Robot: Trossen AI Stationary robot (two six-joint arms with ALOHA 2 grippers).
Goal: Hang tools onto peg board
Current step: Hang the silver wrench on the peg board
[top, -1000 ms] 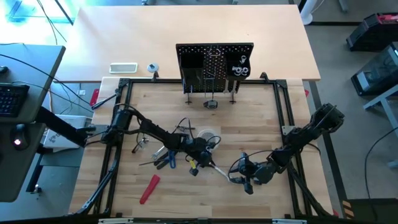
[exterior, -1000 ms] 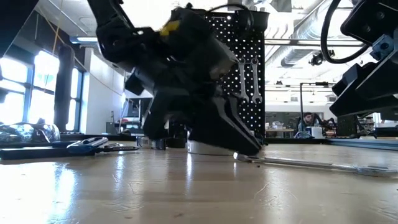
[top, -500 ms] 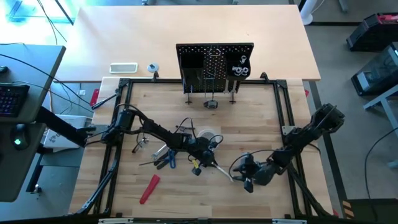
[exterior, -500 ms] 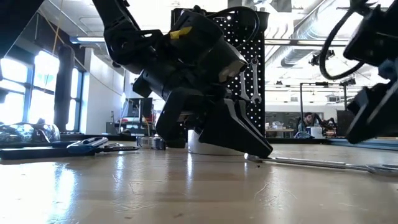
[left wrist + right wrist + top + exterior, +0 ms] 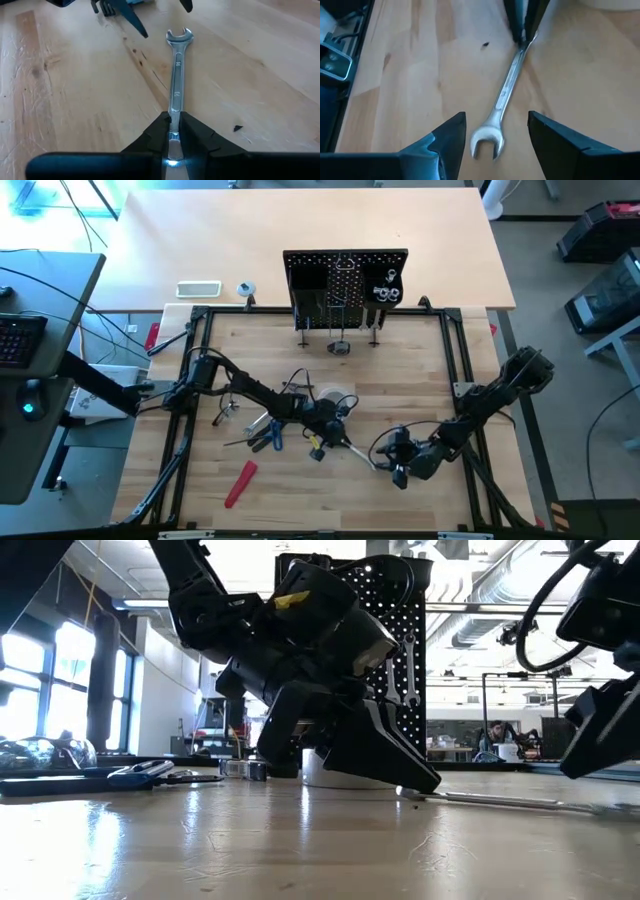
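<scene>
The silver wrench (image 5: pixel 176 80) lies flat on the desk (image 5: pixel 420 370) just below the centre of the high view, one end pinched between the fingers of the left gripper (image 5: pixel 173 131), the open-jawed head pointing away toward the right gripper (image 5: pixel 495 131). That right gripper hangs with its fingers spread wide either side of the wrench's free head, touching nothing as far as the wrist view shows. The danger here, I'd say, is a tug-of-war or a drop: the left gripper holds only the very tip of a long, slick bar, so if it lifts, the wrench may pivot and swing down; and if the right gripper closes off-centre it could nudge the head sideways and twist the tool out of that narrow pinch. Releasing one side before the other has a firm hold would put it back on the wood. The wrench itself is slim, polished, bright metal with stamped marks along its shank (too small to read) and a C-shaped open end. Further out, at the lower left of the high view, the blue-handled pliers (image 5: pixel 272 436) and a red-handled tool (image 5: pixel 240 483) wait on the desk, and the peg board (image 5: pixel 345 285) stands upright at upper centre, with wrenches (image 5: pixel 400 668) hanging on its face in the low view.
</scene>
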